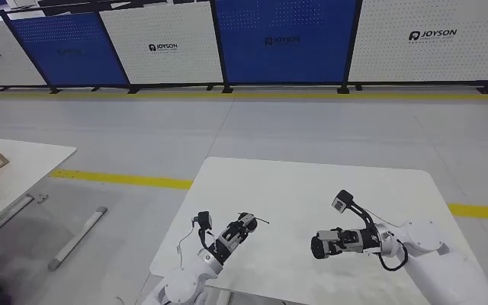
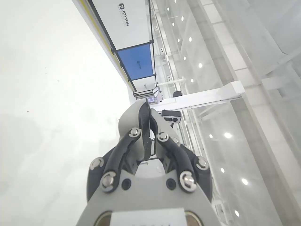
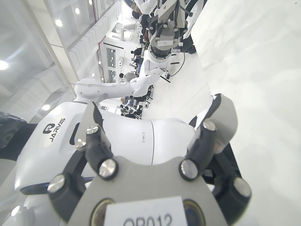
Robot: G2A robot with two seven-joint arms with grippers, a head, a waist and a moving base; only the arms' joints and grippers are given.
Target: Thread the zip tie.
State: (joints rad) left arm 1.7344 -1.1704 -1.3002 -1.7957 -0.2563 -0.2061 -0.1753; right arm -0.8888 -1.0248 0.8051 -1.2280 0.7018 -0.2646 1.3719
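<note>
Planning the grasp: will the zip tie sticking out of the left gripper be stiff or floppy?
Probably light and bendy: the zip tie is a very thin dark strip. Its short free end juts from the shut left gripper without visible sag, so likely springy, not limp.

Top view above, facing down at table [image 1: 320, 191]; wrist views close behind left hand [image 2: 148, 109], right hand [image 3: 155, 101]; table shared.

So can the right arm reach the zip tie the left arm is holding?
Probably yes. The zip tie pokes out of the left gripper toward the open right gripper, and nothing stands between them on the table.
</note>
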